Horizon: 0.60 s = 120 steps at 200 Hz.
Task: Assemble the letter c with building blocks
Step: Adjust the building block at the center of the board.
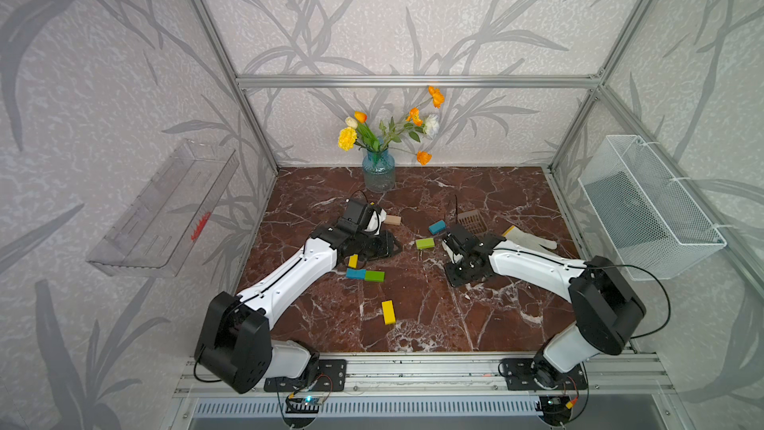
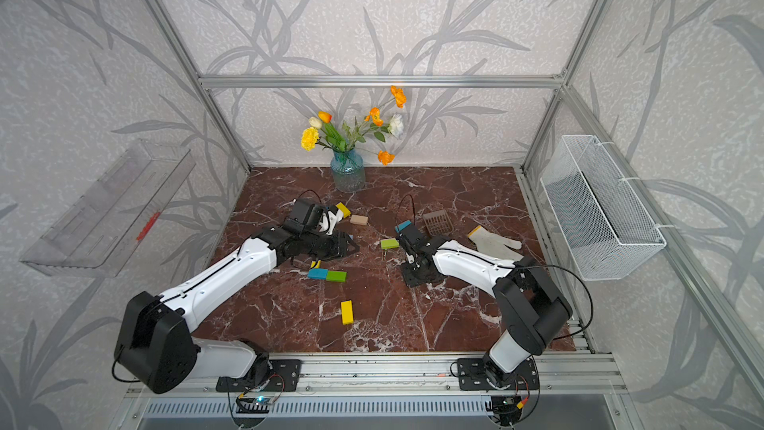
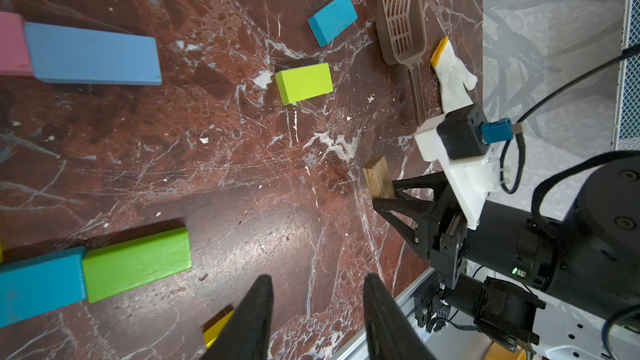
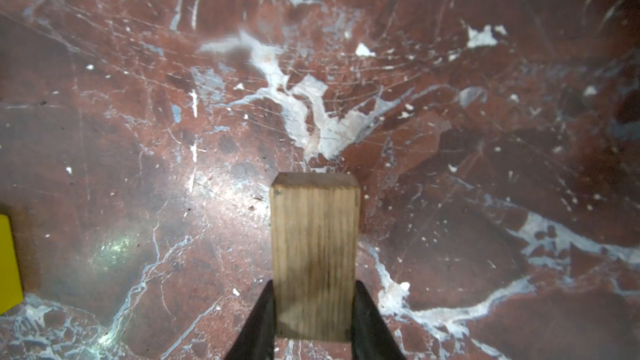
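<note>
Surface (image 4: pixel 485 64): glossy marble finish, finely scratched. Brown block (image 4: pixel 313 254): bare grained wood, matt. Scoop (image 3: pixel 403 29): matt brown plastic.

Here comes the tally, colour by colour: 3 yellow blocks (image 2: pixel 342 209) (image 1: pixel 352 260) (image 1: pixel 388 312), 3 blue blocks (image 1: pixel 437 227) (image 1: pixel 355 273) (image 3: pixel 93 55), 2 green blocks (image 1: pixel 425 243) (image 1: pixel 374 276), 2 plain wood blocks (image 1: pixel 392 220) (image 4: pixel 313 254) and just 1 pink block (image 3: pixel 12 45). That makes 11 showing across all the views. Away from those it's singles nearly all the way, with 1 brown slotted scoop (image 1: pixel 471 221), 1 white glove (image 1: pixel 531 237), 1 glass vase (image 1: pixel 379 173) of flowers, 1 white wire basket (image 1: pixel 653 208) and 1 clear plastic tray (image 1: pixel 161 208), plus 2 robot arms (image 1: pixel 289 279) (image 1: pixel 533 262).
</note>
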Each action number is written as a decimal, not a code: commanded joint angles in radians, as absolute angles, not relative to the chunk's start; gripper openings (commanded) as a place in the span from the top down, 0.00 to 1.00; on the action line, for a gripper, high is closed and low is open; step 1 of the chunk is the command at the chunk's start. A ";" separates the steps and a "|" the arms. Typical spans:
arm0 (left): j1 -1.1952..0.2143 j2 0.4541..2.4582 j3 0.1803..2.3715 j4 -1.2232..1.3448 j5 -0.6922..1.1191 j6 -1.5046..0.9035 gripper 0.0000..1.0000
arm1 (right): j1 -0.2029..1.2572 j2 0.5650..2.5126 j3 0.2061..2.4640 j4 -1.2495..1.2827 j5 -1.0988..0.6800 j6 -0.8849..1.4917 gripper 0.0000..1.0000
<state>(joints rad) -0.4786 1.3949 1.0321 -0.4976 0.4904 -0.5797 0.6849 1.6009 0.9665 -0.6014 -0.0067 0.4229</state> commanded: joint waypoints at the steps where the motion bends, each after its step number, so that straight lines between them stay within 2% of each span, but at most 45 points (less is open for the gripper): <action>1: -0.494 1.426 1.076 -0.471 0.470 -0.592 0.57 | 0.679 1.606 0.954 -0.638 0.035 0.541 0.72; 120: -0.521 1.437 1.051 -0.430 0.445 -0.624 0.57 | 0.724 1.619 0.909 -0.604 0.038 0.616 0.72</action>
